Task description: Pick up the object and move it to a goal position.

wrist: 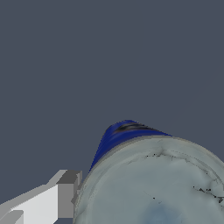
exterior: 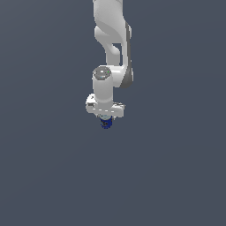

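Observation:
The object (exterior: pixel 106 124) is a small blue can hanging directly under the white hand of the arm in the exterior view. My gripper (exterior: pixel 105 120) is shut on it, and most of the can shows below the hand. In the wrist view the object (wrist: pixel 153 183) fills the frame's corner, showing its pale grey top rim and a strip of blue side. One grey finger pad (wrist: pixel 68 194) presses against the can's edge. The other finger is out of frame. No goal marker shows in either view.
A plain dark grey surface (exterior: pixel 176 176) fills the background in both views. The white arm links (exterior: pixel 112 39) rise above the hand towards the top of the exterior view.

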Action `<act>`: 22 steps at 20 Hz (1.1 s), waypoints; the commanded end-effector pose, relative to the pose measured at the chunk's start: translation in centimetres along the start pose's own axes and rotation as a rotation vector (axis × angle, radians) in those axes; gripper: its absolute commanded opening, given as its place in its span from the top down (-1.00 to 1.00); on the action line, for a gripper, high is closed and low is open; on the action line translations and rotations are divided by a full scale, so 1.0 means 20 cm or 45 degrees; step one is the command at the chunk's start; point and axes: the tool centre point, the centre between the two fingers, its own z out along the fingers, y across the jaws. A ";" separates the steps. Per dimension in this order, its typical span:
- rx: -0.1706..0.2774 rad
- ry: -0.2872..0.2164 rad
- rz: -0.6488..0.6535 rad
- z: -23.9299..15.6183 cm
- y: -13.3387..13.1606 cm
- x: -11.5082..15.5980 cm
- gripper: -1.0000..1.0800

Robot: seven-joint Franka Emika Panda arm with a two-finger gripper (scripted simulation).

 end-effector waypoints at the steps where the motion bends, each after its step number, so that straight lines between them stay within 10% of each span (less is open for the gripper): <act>1: 0.000 0.002 0.000 0.01 0.00 0.00 1.00; 14: 0.001 0.012 0.002 -0.01 -0.01 0.01 1.00; 22: 0.002 0.136 0.031 -0.09 -0.09 0.14 1.00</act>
